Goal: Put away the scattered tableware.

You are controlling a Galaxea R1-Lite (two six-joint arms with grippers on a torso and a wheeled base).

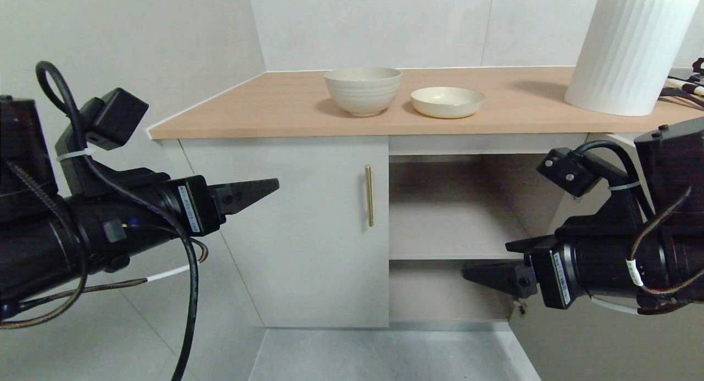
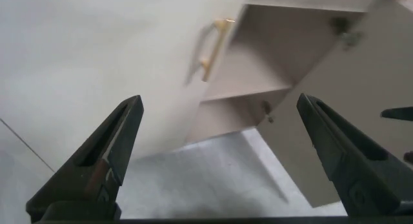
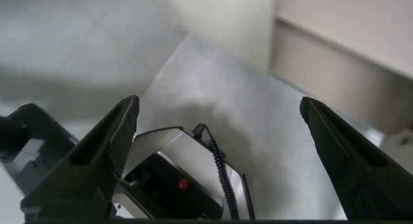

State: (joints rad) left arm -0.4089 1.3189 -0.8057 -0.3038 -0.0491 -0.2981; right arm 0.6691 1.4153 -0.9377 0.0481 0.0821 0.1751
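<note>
- Bowl (image 1: pixel 363 89) on countertop (image 1: pixel 247 111); shallow dish (image 1: pixel 447 101) at its 3 o'clock, ribbed white cylinder (image 1: pixel 630 51) beyond.
- Left gripper (image 1: pixel 273 184) and right gripper (image 1: pixel 466 272): spread wide, empty, before half-open cabinet (image 1: pixel 297 227).

Cream bowl (image 1: pixel 362 89) beside shallow dish (image 1: pixel 447 101)

A wooden counter (image 1: pixel 275 109) carries a ribbed beige bowl (image 1: pixel 362 90) with a shallow cream dish (image 1: pixel 447 101) just beside it, both upright and apart. Farther right stands a tall ribbed white cylinder (image 1: pixel 631 52), with cables (image 1: pixel 685 87) lying by the counter's right end.

No legible text or numbers.
</note>
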